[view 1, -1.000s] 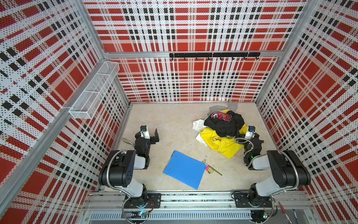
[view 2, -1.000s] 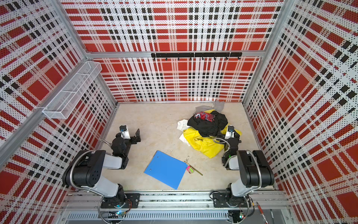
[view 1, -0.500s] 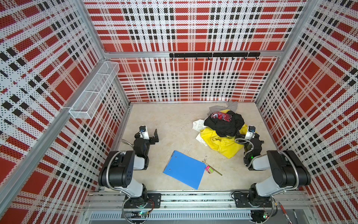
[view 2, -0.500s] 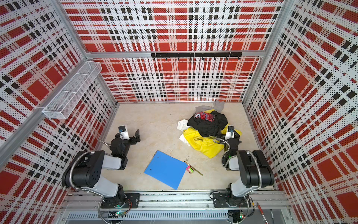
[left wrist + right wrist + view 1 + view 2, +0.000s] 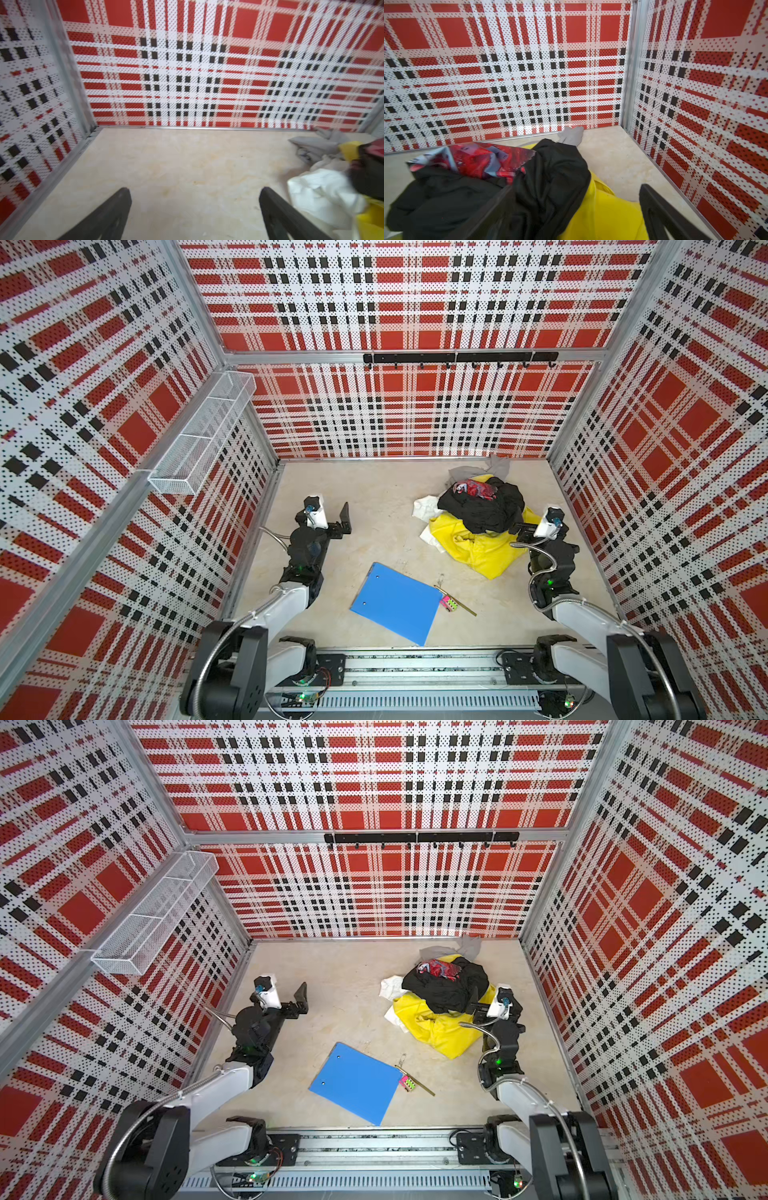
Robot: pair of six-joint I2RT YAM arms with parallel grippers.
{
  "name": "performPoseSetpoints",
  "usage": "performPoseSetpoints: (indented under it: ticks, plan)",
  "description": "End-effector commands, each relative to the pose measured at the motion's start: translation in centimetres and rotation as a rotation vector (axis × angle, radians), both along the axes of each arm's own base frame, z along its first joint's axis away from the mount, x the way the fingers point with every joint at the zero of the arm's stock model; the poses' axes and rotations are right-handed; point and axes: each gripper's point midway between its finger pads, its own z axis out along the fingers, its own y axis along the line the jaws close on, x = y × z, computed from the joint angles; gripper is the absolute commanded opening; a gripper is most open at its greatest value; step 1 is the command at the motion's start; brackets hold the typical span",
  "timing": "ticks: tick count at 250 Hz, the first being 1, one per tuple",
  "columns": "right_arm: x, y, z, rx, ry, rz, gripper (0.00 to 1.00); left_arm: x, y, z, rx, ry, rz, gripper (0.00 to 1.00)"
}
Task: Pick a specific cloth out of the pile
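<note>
Plaid red/white/black perforated walls all round, beige tabletop point(image 5: 374, 497) below

the pile point(image 5: 482, 526) sits back-right, near the right wall. Black garment point(image 5: 482, 508) is on top with the red-patterned garment point(image 5: 473, 489) on its crown. Yellow garment point(image 5: 478, 556) spreads out beneath toward the front, and the grey garment point(image 5: 498, 466) at the back reaches the foot of the rear wall

the cloth point(image 5: 424, 506) is the white one, mostly buried. Only crumpled white folds poke out at the pile's left edge, under the black and beside the yellow. Print not visible in any view

left gripper point(image 5: 195, 193): fingers spread wide, nothing between them, over bare table to the left of the pile and apart from it

right gripper point(image 5: 572, 193): spread wide too, empty, at the pile's right-front edge. One finger is over the black garment, the other past the yellow. Contact with fabric: can't tell

blue folder point(image 5: 395, 601) lies flat front-centre, with a small pink-green cube point(image 5: 449, 603) and a thin stick point(image 5: 463, 603) just beside its right corner

wire mesh basket point(image 5: 203, 439) on the left wall, black hook rail point(image 5: 457, 357) on the rear wall
</note>
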Motion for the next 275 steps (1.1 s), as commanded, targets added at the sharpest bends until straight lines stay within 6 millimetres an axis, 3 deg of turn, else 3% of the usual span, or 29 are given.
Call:
performPoseSetpoints:
  ticks: [1,18,31,79,105,123,160,198,232,275]
  plan:
    - [-0.2,3.0,1.6,0.026,0.036,0.053,1.00,-0.3,-2.4,-1.5,-0.148,0.145,-0.079,0.99]
    - [-0.4,5.1,2.2,0.065,0.061,0.095,1.00,-0.2,-3.9,-1.9,-0.200,0.188,-0.141,0.99]
    - [-0.5,6.8,2.4,0.073,0.088,0.130,1.00,-0.4,-6.8,-2.4,-0.204,0.233,-0.243,0.99]
    - [-2.1,13.9,2.8,0.047,0.180,0.230,1.00,0.2,-12.6,-6.4,-0.196,0.398,-0.447,0.99]
    - [-3.3,17.8,2.4,0.020,0.220,0.350,1.00,0.8,-15.4,-7.5,-0.214,0.445,-0.521,0.99]
    - [-3.8,19.4,1.7,0.034,0.262,0.412,1.00,1.1,-17.4,-8.2,-0.202,0.464,-0.574,0.96]
    - [-4.6,19.5,0.2,0.065,0.307,0.442,1.00,1.7,-20.8,-9.6,-0.200,0.507,-0.661,0.92]
    - [-4.5,19.2,-2.0,0.031,0.412,0.421,0.99,1.7,-22.3,-9.7,-0.199,0.502,-0.691,0.92]
    - [-3.3,17.6,-6.3,0.045,0.587,0.363,1.00,1.4,-22.2,-9.2,-0.217,0.477,-0.687,0.94]
    - [-2.4,15.4,-10.7,-0.012,0.717,0.245,1.00,0.2,-20.6,-8.1,-0.235,0.427,-0.634,0.96]
